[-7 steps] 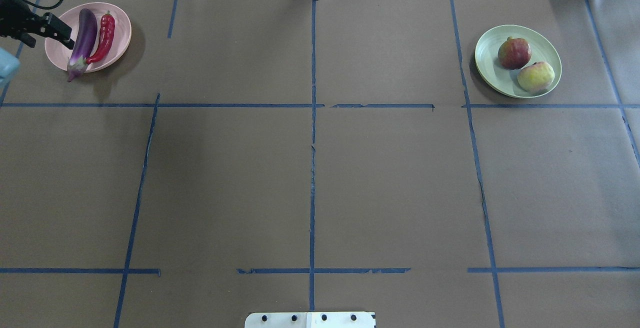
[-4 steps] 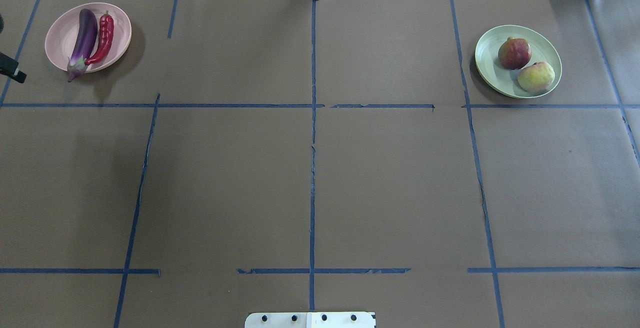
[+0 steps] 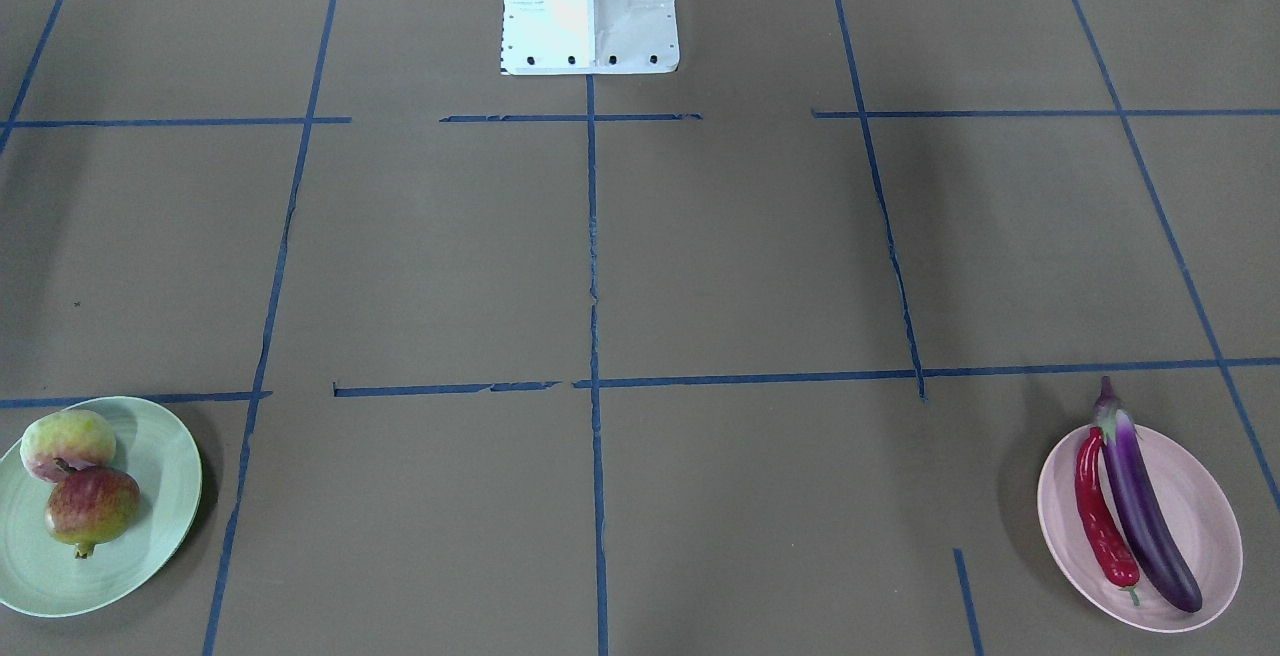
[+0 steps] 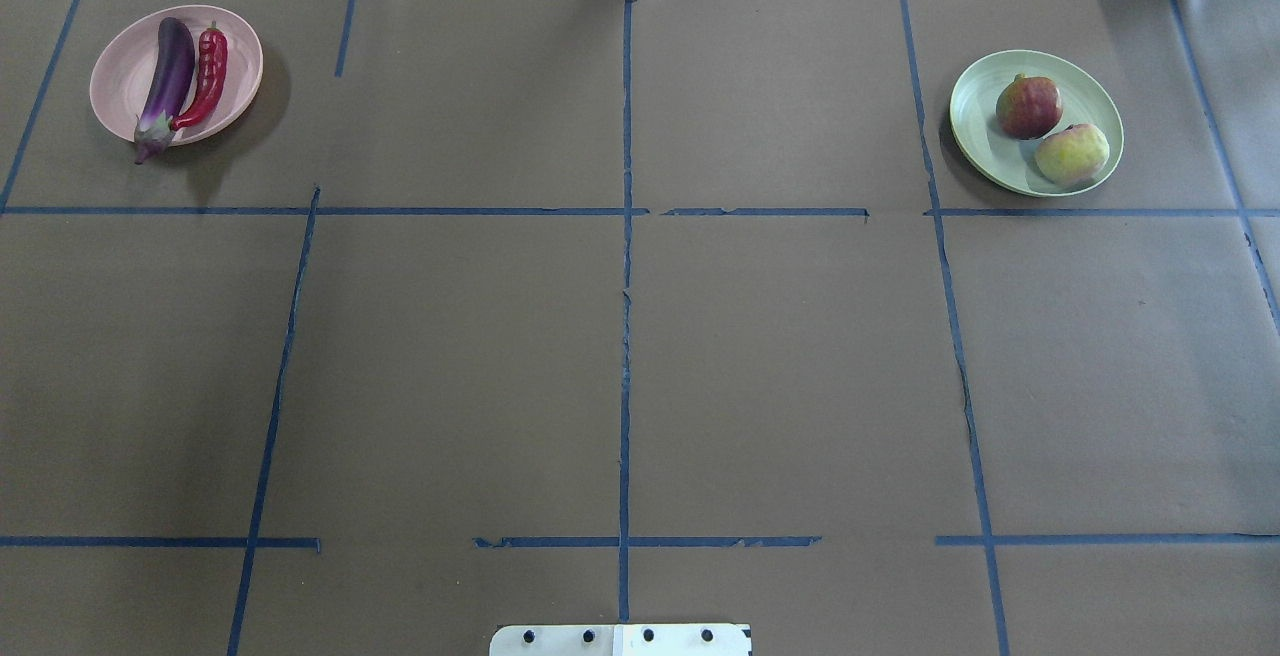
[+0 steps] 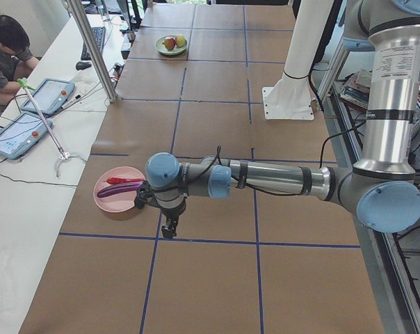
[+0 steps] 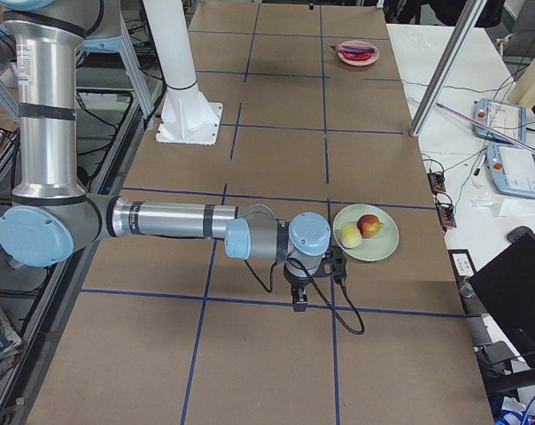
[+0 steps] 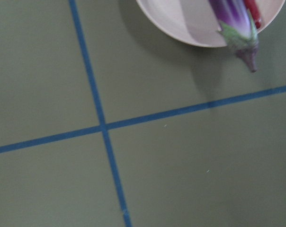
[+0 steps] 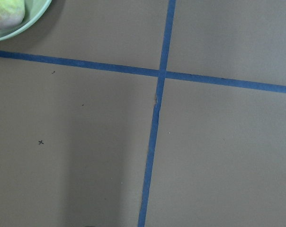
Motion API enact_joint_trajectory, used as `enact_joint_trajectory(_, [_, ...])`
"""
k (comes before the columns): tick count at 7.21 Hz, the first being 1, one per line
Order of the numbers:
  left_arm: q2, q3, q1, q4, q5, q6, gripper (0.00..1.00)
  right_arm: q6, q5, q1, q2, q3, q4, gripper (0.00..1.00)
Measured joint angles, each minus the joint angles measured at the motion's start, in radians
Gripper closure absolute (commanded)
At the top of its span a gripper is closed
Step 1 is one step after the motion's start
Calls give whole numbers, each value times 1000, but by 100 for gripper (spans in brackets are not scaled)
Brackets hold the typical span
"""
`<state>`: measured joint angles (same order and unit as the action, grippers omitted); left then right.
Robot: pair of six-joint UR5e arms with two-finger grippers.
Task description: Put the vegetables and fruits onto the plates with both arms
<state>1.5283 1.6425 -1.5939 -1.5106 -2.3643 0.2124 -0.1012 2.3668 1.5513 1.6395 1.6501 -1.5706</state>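
Note:
The purple eggplant point(image 4: 168, 76) and the red chili point(image 4: 207, 76) lie side by side on the pink plate point(image 4: 120, 86) at the far left. The pomegranate point(image 4: 1028, 106) and the peach point(image 4: 1071, 153) sit on the green plate point(image 4: 985, 146) at the far right. My left gripper point(image 5: 170, 229) shows only in the exterior left view, hanging over the table just beside the pink plate point(image 5: 109, 202); I cannot tell whether it is open. My right gripper point(image 6: 298, 301) shows only in the exterior right view, beside the green plate point(image 6: 383, 248); I cannot tell its state either.
The white base block point(image 4: 620, 639) stands at the table's near middle edge. Blue tape lines cross the brown table cover. A side table with tablets point(image 5: 50, 94) and a seated operator point(image 5: 5, 52) runs along the far side, with a metal post point(image 5: 92, 49).
One second ago my left gripper was at the pink plate's left edge in the overhead view. It drew back to the left and is now out of that view. The produce has not moved.

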Motion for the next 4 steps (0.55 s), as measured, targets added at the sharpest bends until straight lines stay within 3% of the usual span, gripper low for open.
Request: enact_joint_trajectory(4, [-153,44,-70,-66,43,37,0,0,-18,34,76,104,-16,0])
